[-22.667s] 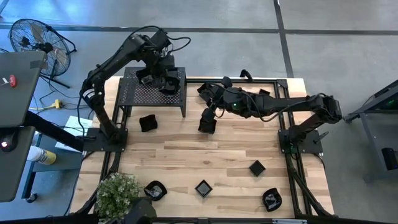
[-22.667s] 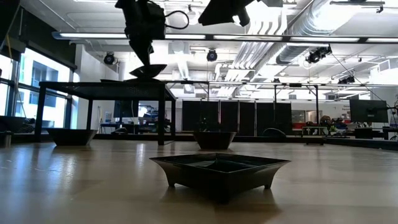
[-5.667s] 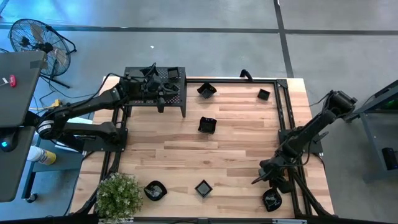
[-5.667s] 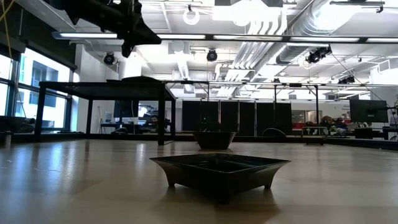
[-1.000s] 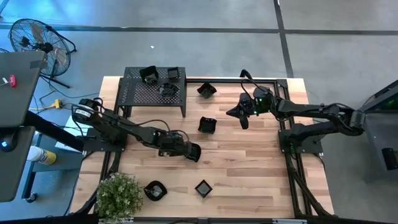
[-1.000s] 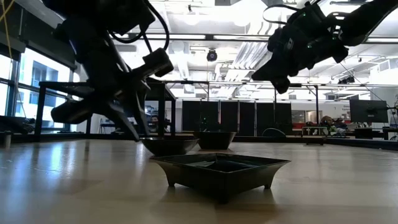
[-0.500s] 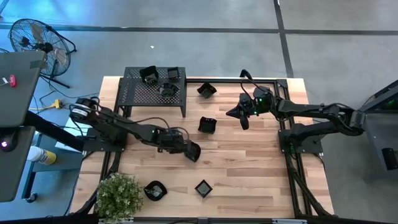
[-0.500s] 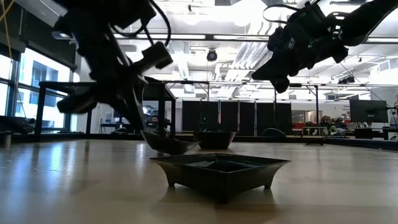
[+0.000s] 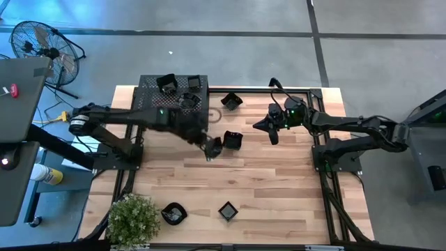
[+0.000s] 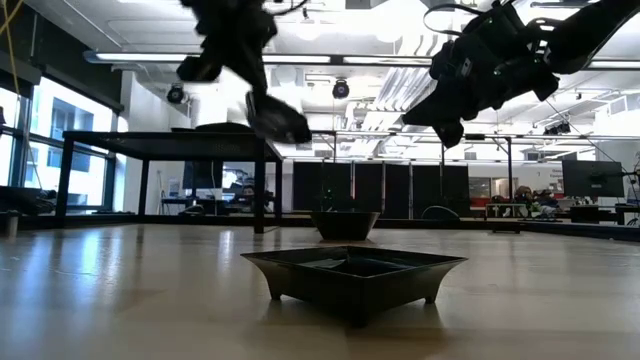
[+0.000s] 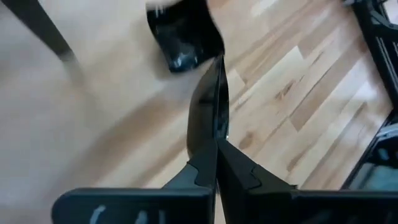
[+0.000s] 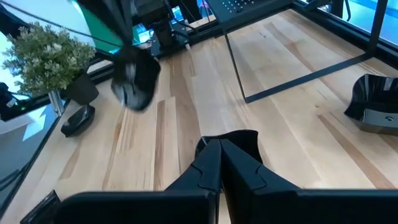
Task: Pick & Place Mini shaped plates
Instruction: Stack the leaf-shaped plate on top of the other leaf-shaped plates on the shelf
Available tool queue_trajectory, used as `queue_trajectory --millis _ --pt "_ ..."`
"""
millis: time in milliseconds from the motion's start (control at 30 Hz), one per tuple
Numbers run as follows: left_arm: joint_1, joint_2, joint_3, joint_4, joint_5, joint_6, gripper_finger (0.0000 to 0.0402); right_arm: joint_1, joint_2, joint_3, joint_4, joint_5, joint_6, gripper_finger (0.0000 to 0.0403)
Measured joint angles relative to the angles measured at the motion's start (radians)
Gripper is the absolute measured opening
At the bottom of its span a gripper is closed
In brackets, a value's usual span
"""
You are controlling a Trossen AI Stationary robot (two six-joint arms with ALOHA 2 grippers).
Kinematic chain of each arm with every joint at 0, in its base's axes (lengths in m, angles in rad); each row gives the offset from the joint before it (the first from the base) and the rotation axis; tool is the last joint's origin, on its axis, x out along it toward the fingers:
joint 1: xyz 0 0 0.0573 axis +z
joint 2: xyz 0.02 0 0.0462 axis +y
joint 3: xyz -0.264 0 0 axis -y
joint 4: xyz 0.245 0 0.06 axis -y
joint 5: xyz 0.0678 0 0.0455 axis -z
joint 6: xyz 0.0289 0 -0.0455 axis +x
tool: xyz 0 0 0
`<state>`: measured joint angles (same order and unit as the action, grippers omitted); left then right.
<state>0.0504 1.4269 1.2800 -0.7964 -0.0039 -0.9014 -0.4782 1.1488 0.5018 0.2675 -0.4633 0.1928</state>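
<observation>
My left gripper (image 9: 211, 148) is shut on a mini black plate (image 9: 216, 147) and holds it tilted in the air, just left of a plate (image 9: 233, 139) on the table. In the left wrist view the held plate (image 11: 208, 106) is edge-on between the fingers. My right gripper (image 9: 268, 131) hovers right of centre, shut and empty. Three plates (image 9: 167, 82) lie on the black perforated shelf (image 9: 150, 104). More plates sit at the back (image 9: 232, 101) and at the front (image 9: 228, 210), (image 9: 174, 213).
A potted plant (image 9: 131, 217) stands at the front left corner. A fan (image 9: 38, 42) stands on the floor beyond the table's left. The black frame rails (image 9: 317, 139) run along the table's right side. In the low view a square plate (image 10: 352, 270) sits closest.
My left gripper has lifted the plate off the table and carried it up and toward the back, near the middle plate. The right arm has moved and is now still.
</observation>
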Motion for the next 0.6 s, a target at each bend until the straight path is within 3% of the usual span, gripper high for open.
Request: queue_trajectory --millis 367,600 --pt "0.294 0.0 0.427 -0.409 0.005 0.504 0.0 0.0 0.0 0.0 0.009 0.0 0.016 0.0002" --pt "0.562 0.001 0.539 -0.532 0.054 0.804 0.0 0.0 0.0 0.0 0.027 0.0 0.05 0.0003"
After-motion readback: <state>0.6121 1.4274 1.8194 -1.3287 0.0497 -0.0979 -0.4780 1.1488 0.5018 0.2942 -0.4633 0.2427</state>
